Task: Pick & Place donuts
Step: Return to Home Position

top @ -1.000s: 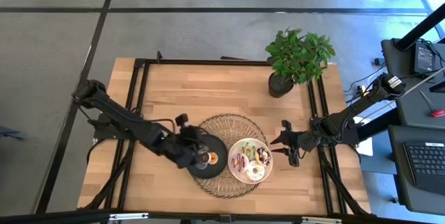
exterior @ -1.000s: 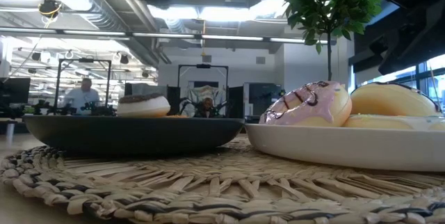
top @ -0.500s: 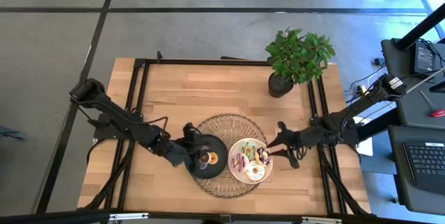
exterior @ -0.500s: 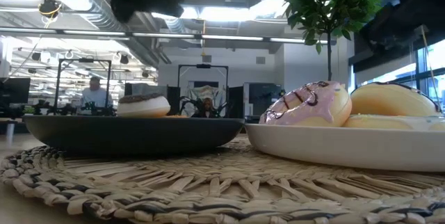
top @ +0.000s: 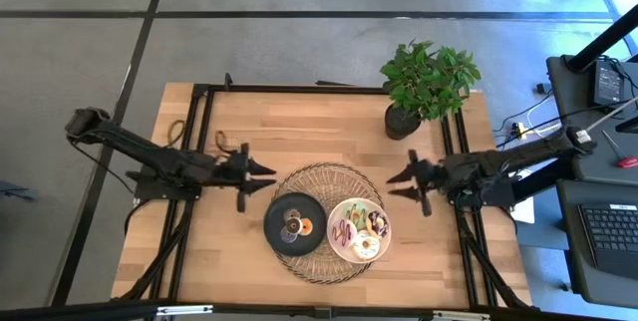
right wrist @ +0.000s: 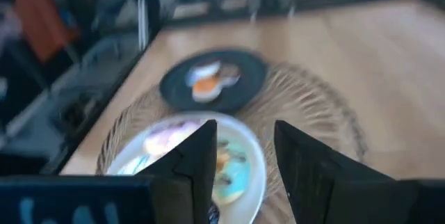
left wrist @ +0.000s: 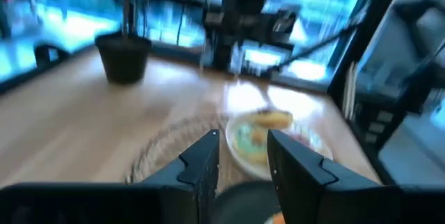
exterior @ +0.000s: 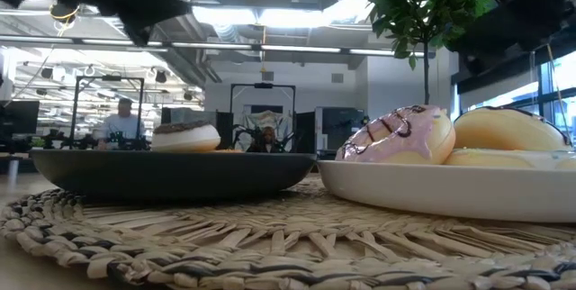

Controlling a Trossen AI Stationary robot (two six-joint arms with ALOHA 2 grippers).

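1. Two plates sit side by side on one round woven mat [top: 324, 176], low in the middle of the high view. A black plate [top: 273, 213] is on the left and a white plate [top: 335, 218] is just beside it on the right.
2. The black plate holds what I make out as three small donuts [top: 305, 226] bunched at its centre: an orange one, a brown-ringed one and a pale one. They are tiny from above, so I would not swear to the count. In the low view a dark-iced donut [exterior: 184, 135] with pale sides shows above the rim.
3. The white plate holds about four more. In the low view a pink striped donut [exterior: 396, 135] leans against a cream donut [exterior: 508, 130].
4. That makes two plates, one mat, one potted plant [top: 429, 80] at the upper right of the table [top: 299, 127], and roughly seven donuts, all on plates.
5. In the high view the left gripper [top: 261, 178] hangs over bare wood, up and to the left of the black plate and well apart from its donuts. Its fingers are spread and hold nothing.
6. The right gripper [top: 392, 184] is up and to the right of the white plate, near its rim but clear of the donuts. Its fingers are also parted and empty.
7. A person [exterior: 114, 121] shows far back at the left of the low view.
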